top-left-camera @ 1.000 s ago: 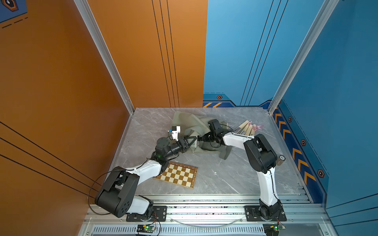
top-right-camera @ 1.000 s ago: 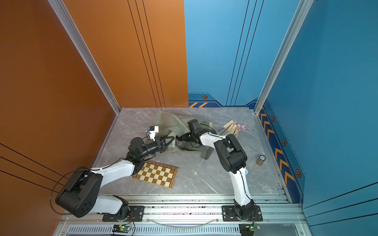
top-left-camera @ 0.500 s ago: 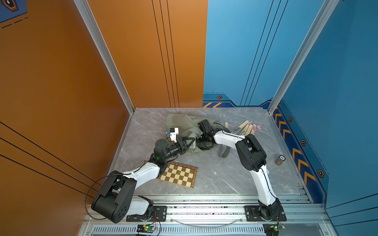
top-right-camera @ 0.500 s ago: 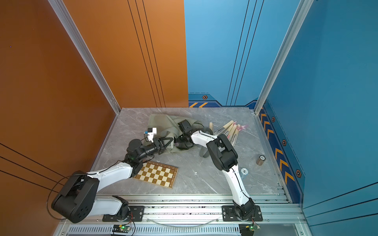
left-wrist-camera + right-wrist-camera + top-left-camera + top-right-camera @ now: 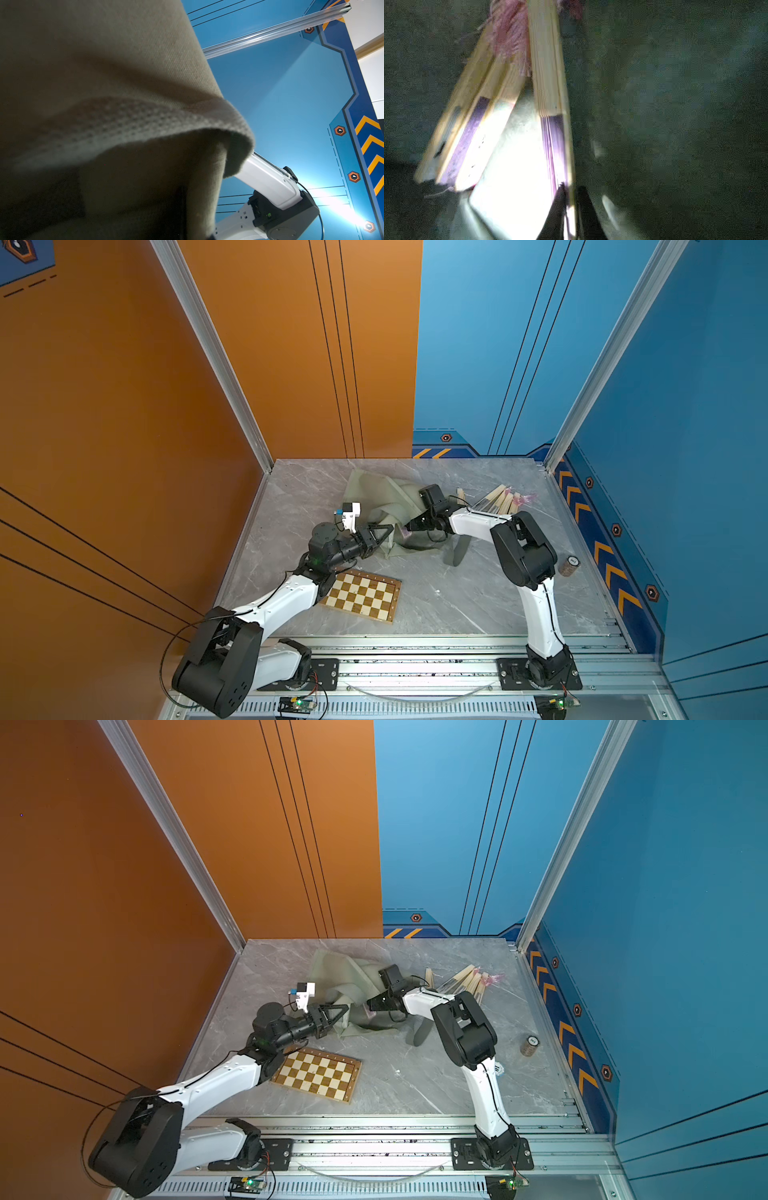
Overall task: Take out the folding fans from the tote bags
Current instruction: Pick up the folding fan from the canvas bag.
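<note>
Right arm's wrist has drawn back a little from its deepest reach of half a second ago, and its elbow has swung outward again. Inside the bag, the right gripper (image 5: pixel 571 188) has its two dark jaws close together on the end of a slim closed folding fan (image 5: pixel 550 87) with pale bamboo ribs and a purple leaf. It appears to be pinching it, though the wrist view is blurred. Just beside that fan lie more closed fans (image 5: pixel 477 128), a pink tassel (image 5: pixel 510 35) between them, all wrapped in the dim cloth of the soft olive fabric tote bag (image 5: pixel 376 493). The left gripper (image 5: pixel 384 531) has its jaws pressed together on the cloth at the bag's rim. Beyond the right forearm, a heap of bamboo-ribbed fans (image 5: pixel 500 499) with pink tassels lies outside the bag on the grey marbled tabletop (image 5: pixel 457 605). Nearer the rail sits a brown-and-cream chessboard (image 5: pixel 361 598). Well apart from it, near the table's right edge, is a small brown cylinder (image 5: pixel 567 565).
</note>
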Controlling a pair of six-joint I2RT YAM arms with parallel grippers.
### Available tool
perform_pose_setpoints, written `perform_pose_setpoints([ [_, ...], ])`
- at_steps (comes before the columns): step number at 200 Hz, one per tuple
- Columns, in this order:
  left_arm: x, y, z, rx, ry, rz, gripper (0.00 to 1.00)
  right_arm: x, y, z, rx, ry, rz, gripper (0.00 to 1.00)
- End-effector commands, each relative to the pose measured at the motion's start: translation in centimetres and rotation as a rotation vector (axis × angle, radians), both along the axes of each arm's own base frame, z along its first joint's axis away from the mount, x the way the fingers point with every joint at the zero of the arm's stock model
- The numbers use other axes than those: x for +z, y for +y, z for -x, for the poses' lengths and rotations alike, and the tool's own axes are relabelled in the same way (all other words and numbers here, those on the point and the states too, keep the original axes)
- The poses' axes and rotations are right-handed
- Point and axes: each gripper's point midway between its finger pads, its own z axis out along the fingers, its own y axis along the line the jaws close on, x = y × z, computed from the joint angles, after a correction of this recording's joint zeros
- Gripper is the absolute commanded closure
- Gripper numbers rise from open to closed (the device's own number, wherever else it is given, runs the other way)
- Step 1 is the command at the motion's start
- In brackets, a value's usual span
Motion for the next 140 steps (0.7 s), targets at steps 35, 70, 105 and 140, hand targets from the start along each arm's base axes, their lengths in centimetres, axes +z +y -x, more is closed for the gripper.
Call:
perform_pose_setpoints([
  [35,0.5,-1.4,-2.1,-0.027,-0.052,0.044,1.00,4.3,-2.5,0.7,0.064,-0.030,-0.151,0.94],
  [70,0.6,-3.0,-4.0,-0.043,-0.077,0.087,1.00,7.3,-3.8,1.3,0.098,-0.041,-0.218,0.96],
  [105,0.5,-4.1,-6.0,-0.047,-0.106,0.056,1.00,10.0,-5.0,3.7,0.187,-0.005,-0.197,0.96],
  [140,0.4,-4.5,-7.9,-0.061,-0.111,0.030,1.00,11.8,-7.3,7.0,0.265,0.021,-0.127,0.96],
])
